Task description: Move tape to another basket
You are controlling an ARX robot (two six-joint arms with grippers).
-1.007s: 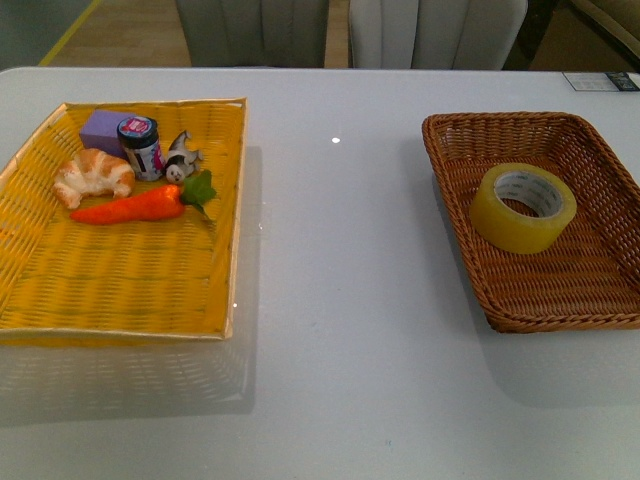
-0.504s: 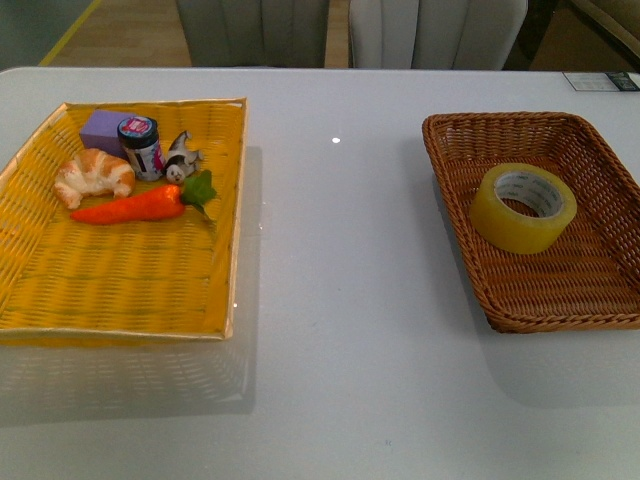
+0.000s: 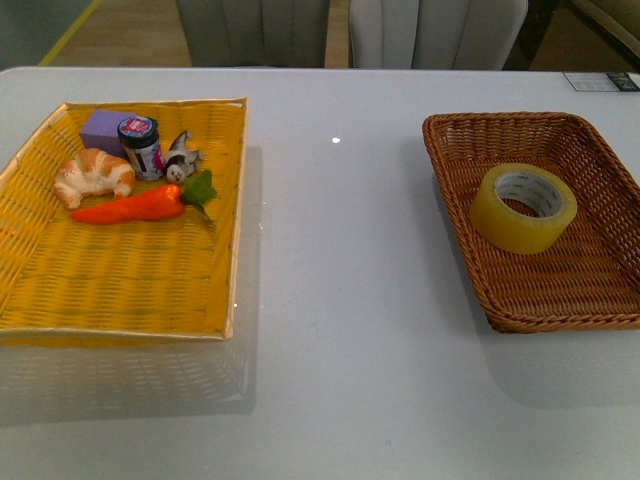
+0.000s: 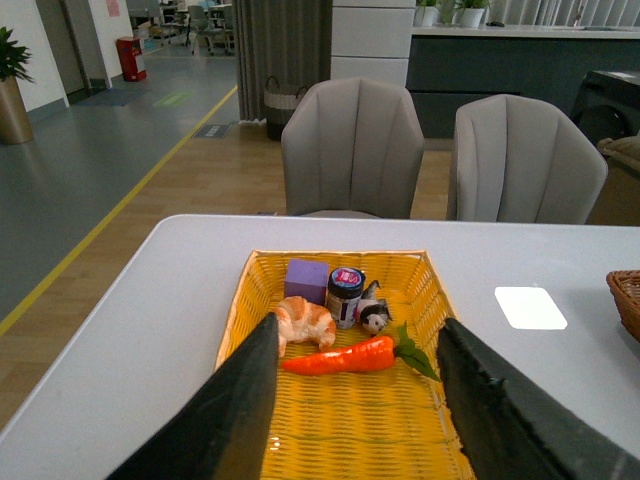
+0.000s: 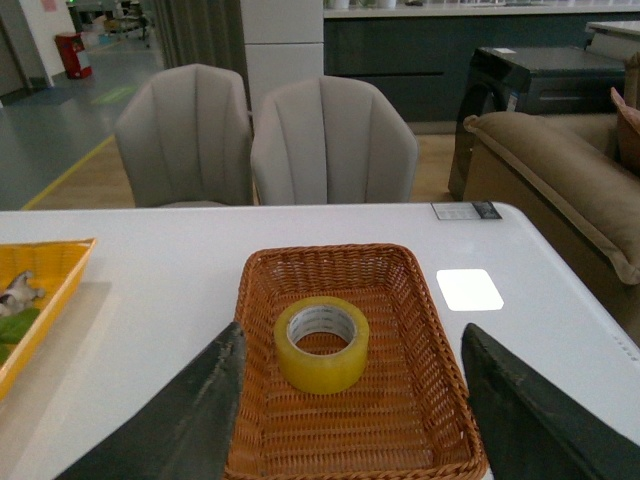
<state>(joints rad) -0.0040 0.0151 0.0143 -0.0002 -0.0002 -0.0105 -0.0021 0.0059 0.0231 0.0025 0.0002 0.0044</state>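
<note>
The tape (image 3: pixel 523 206), a yellowish translucent roll with a white printed core, lies flat inside the dark brown wicker basket (image 3: pixel 455 210) at the right of the table. The right wrist view also shows the tape (image 5: pixel 321 343) in the basket (image 5: pixel 258 330). My right gripper (image 5: pixel 350 420) is open and empty, held back short of the basket, the roll ahead between its fingers. My left gripper (image 4: pixel 355 400) is open and empty held back short of the yellow tray (image 4: pixel 340 430). Neither arm shows in the front view.
The flat yellow woven tray (image 3: pixel 120 280) at the left holds a croissant (image 3: pixel 94 175), a carrot (image 3: pixel 135 205), a purple block (image 3: pixel 103 130), a small jar (image 3: pixel 141 146) and a small animal figure (image 3: pixel 181 157). Grey chairs (image 3: pixel 350 32) stand beyond the far table edge.
</note>
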